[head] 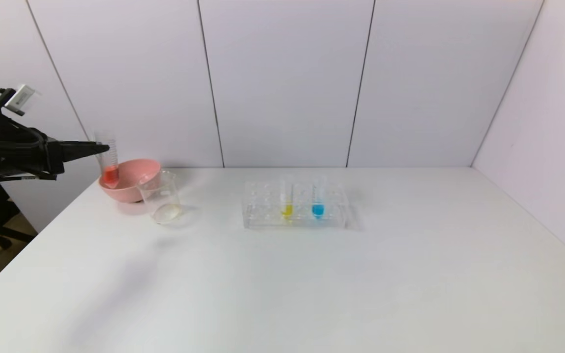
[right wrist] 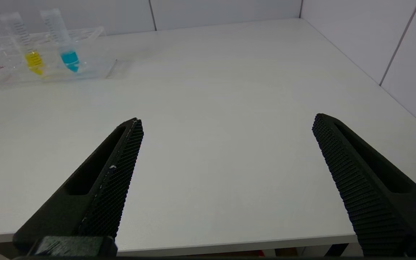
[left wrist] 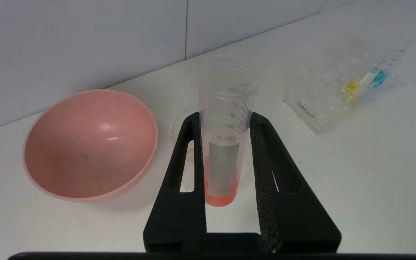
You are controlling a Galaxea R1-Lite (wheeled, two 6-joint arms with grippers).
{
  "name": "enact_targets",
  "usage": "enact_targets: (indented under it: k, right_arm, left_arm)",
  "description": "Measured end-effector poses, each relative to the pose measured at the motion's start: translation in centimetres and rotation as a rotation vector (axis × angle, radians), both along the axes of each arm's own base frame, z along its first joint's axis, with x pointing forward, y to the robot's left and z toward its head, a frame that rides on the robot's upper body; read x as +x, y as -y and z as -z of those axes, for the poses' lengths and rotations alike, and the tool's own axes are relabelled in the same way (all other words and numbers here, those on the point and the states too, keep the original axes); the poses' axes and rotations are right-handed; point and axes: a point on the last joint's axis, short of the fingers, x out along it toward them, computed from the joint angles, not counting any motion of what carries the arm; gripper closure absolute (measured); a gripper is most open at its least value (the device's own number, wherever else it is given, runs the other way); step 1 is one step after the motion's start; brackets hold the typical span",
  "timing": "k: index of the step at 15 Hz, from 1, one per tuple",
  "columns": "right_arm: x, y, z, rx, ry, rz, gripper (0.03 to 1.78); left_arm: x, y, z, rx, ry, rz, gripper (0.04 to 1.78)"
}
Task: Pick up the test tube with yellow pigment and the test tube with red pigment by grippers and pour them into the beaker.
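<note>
My left gripper (head: pixel 102 146) (left wrist: pixel 225 117) is shut on the test tube with red pigment (head: pixel 110 166) (left wrist: pixel 222 159). The tube hangs upright above the far left of the table, by the pink bowl. The clear beaker (head: pixel 163 198) (left wrist: pixel 177 124) stands just right of the bowl; in the left wrist view a finger partly hides it. The test tube with yellow pigment (head: pixel 287 203) (left wrist: pixel 351 89) (right wrist: pixel 31 54) stands in the clear rack (head: pixel 263 211) (left wrist: pixel 314 108) (right wrist: pixel 99 66). Wide open and holding nothing, my right gripper (right wrist: pixel 226 121) hovers over the table's front edge.
A pink bowl (head: pixel 138 174) (left wrist: pixel 89 144) sits at the table's far left, touching or nearly touching the beaker. A blue-tipped tube (head: pixel 318 205) (left wrist: pixel 377 77) (right wrist: pixel 67 50) stands in the rack beside the yellow one. White wall panels close off the back and right.
</note>
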Motion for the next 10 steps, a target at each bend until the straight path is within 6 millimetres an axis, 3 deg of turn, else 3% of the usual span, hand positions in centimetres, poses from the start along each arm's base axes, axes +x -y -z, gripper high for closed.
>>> enact_targets:
  k: [3,10]
  right_arm:
    - [0.0,0.0,0.0,0.0,0.0,0.0,0.1]
    - [0.0,0.0,0.0,0.0,0.0,0.0,0.1]
  left_arm:
    - [1.2,0.1,-0.9,0.109,-0.104,0.011,1.41]
    - [3.8,1.3,-0.7,0.459,-0.305,0.027,1.41]
